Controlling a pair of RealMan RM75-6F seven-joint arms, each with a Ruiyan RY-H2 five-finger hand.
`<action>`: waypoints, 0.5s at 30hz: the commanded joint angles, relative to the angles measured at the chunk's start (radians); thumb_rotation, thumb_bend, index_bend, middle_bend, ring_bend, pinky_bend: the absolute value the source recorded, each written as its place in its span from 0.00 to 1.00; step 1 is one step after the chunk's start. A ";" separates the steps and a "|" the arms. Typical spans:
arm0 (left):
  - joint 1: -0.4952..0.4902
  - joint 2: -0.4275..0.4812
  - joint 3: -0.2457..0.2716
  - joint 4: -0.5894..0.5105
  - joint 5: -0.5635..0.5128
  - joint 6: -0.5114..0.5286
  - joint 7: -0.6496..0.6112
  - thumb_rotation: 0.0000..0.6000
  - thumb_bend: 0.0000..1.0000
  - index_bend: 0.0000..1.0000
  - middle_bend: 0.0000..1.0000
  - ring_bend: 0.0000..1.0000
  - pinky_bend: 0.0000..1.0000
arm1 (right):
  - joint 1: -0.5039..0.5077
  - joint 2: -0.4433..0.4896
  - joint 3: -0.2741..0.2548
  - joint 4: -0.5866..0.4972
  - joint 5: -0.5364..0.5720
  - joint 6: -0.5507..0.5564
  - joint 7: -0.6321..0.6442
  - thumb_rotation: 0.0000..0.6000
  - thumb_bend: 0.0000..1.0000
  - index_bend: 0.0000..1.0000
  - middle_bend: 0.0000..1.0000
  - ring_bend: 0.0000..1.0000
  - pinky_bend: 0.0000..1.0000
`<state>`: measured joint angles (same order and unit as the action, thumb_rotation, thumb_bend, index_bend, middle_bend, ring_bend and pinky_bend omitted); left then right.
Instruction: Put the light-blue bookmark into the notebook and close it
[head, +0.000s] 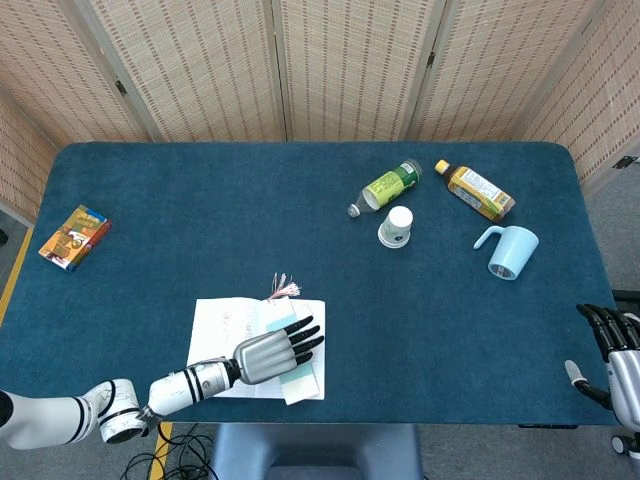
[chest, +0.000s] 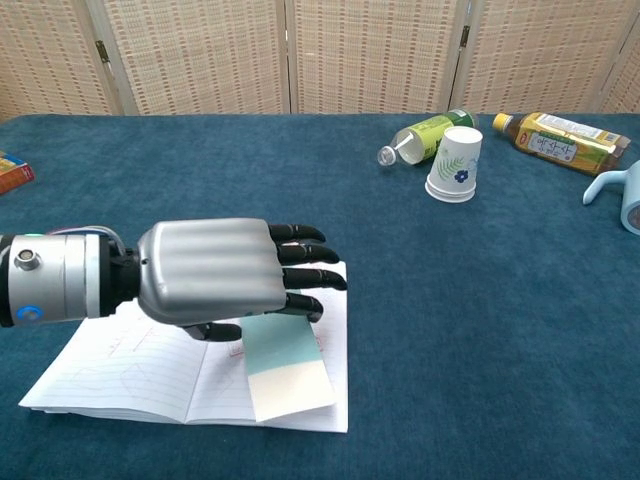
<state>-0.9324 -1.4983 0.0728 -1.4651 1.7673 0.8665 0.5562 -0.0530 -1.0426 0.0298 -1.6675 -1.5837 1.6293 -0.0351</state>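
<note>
Left hand (chest: 225, 280) pinches the light-blue bookmark (chest: 285, 365) over the open notebook (chest: 130, 375). Right hand (head: 618, 350) idles, fingers apart.

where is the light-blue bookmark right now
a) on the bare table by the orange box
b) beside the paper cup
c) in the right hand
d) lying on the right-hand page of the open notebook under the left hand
d: the light-blue bookmark lies on the right page of the open notebook, with the left hand over its middle.

Green bottle (head: 385, 186) lying down, brown bottle (head: 477, 191) lying down, upside-down paper cup (head: 396, 226), tipped blue mug (head: 508, 250), small colorful box (head: 74, 237), blue desk (head: 200, 200)
</note>
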 joint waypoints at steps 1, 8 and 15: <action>-0.005 0.006 -0.002 0.005 0.010 -0.003 0.013 1.00 0.34 0.30 0.10 0.04 0.09 | -0.001 0.000 0.001 0.000 0.000 0.001 0.001 1.00 0.21 0.14 0.18 0.14 0.20; -0.027 0.003 0.002 0.031 0.040 -0.021 0.021 1.00 0.34 0.26 0.08 0.02 0.09 | -0.007 -0.002 -0.001 0.004 -0.001 0.008 0.005 1.00 0.21 0.14 0.18 0.14 0.20; -0.038 0.010 0.020 0.041 0.068 -0.031 0.022 1.00 0.34 0.24 0.06 0.01 0.09 | -0.015 -0.002 -0.002 0.003 -0.004 0.020 0.005 1.00 0.21 0.14 0.18 0.14 0.20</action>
<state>-0.9688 -1.4902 0.0882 -1.4241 1.8298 0.8346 0.5784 -0.0682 -1.0448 0.0276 -1.6641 -1.5872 1.6488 -0.0297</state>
